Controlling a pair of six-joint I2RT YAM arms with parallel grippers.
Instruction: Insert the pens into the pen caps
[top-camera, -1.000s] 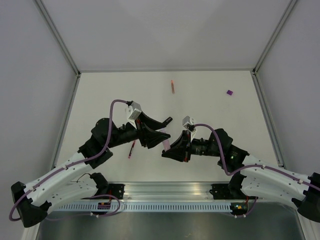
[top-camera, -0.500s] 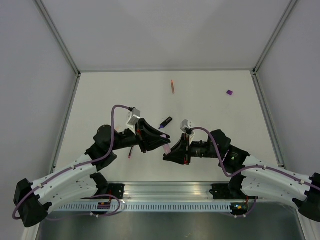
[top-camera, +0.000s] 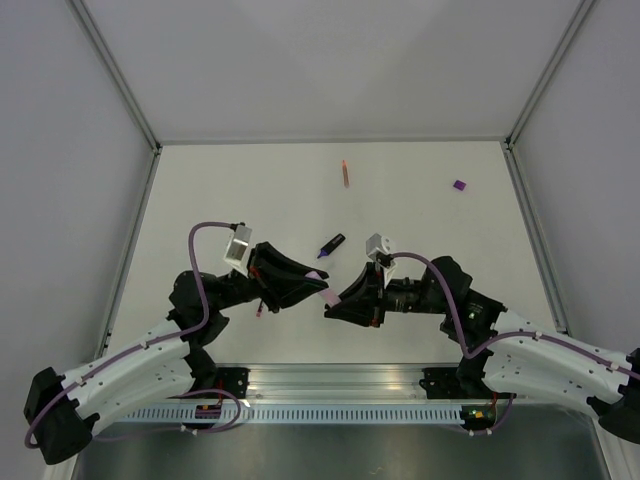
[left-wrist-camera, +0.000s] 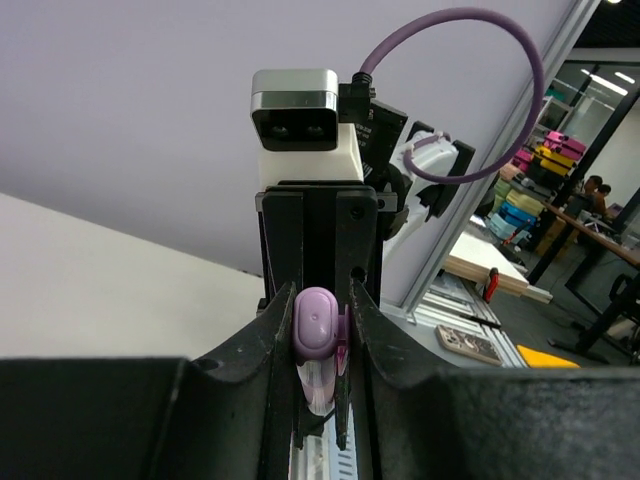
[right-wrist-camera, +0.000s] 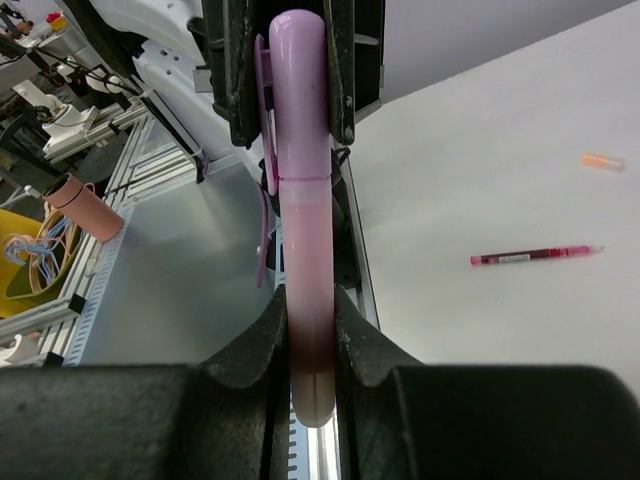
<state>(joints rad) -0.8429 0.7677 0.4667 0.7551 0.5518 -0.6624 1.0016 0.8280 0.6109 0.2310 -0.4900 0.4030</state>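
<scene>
Left arm: angling inward, left tool (left-wrist-camera: 318, 305) clenching the rounded lilac plastic cap (left-wrist-camera: 316, 322).
Right arm: mirroring it, right tool (right-wrist-camera: 308, 335) grasping the pale pink-lilac pen (right-wrist-camera: 303, 240) above the counter (top-camera: 420, 220).
Hidden: both tools covering most of the pen from above.

The white arms (top-camera: 120, 365) carry black joints (top-camera: 195, 290), purple cables (left-wrist-camera: 455, 17), silver wrist cameras (left-wrist-camera: 295, 100) and black tools (left-wrist-camera: 320, 330).

Four pens, one pink-lilac pen (right-wrist-camera: 305, 250), one red pen (right-wrist-camera: 535, 256), one black purple-tipped marker (top-camera: 333, 245), one orange pen (top-camera: 346, 172), three caps, one lilac cap (right-wrist-camera: 298, 90), one purple cap (top-camera: 459, 185), one orange cap (right-wrist-camera: 603, 160), two robot arms, left arm (top-camera: 150, 345) and right arm (top-camera: 540, 350), one tabletop (top-camera: 450, 260)
</scene>
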